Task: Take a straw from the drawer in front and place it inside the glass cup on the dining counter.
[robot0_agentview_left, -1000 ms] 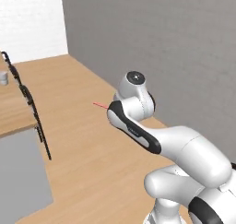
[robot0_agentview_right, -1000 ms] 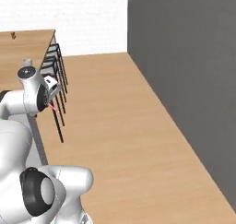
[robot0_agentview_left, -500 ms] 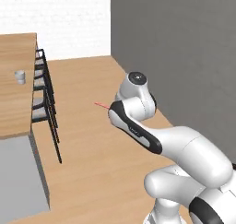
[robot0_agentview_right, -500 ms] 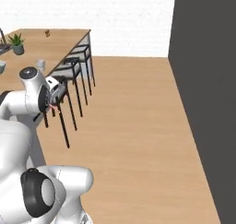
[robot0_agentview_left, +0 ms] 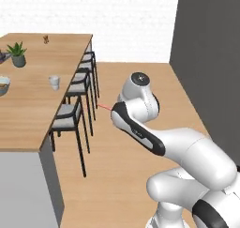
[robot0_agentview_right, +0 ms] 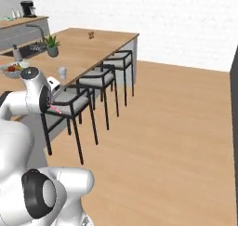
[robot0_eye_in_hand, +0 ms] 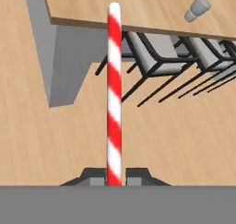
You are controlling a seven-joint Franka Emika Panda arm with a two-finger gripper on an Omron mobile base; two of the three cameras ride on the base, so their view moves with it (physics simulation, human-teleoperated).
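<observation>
My gripper (robot0_eye_in_hand: 114, 174) is shut on the lower end of the straw (robot0_eye_in_hand: 114, 89), a red-and-white striped stick pointing straight out ahead of the fingers. The straw's thin red tip (robot0_agentview_left: 104, 106) pokes out to the left of my forearm, and it also shows beside the arm as the straw (robot0_agentview_right: 55, 109). The glass cup (robot0_agentview_left: 54, 82) stands upright on the light-wood dining counter (robot0_agentview_left: 33, 110), near its stool-side edge; I also see the glass cup (robot0_agentview_right: 62, 72) and the glass cup (robot0_eye_in_hand: 197, 8). The cup is well ahead of the straw tip, apart from it. The drawer is out of view.
A row of black-framed stools (robot0_agentview_left: 70, 117) lines the counter's near side, between me and the cup. A potted plant (robot0_agentview_left: 18, 53) and a fruit bowl (robot0_agentview_left: 2, 85) sit farther along the top. A dark wall (robot0_agentview_left: 211, 58) rises on the right. Open wood floor (robot0_agentview_right: 176, 136) lies ahead.
The whole picture has shifted in both base views: the camera has moved, bringing the counter, stools and cup further into view. The straw stays gripped.
</observation>
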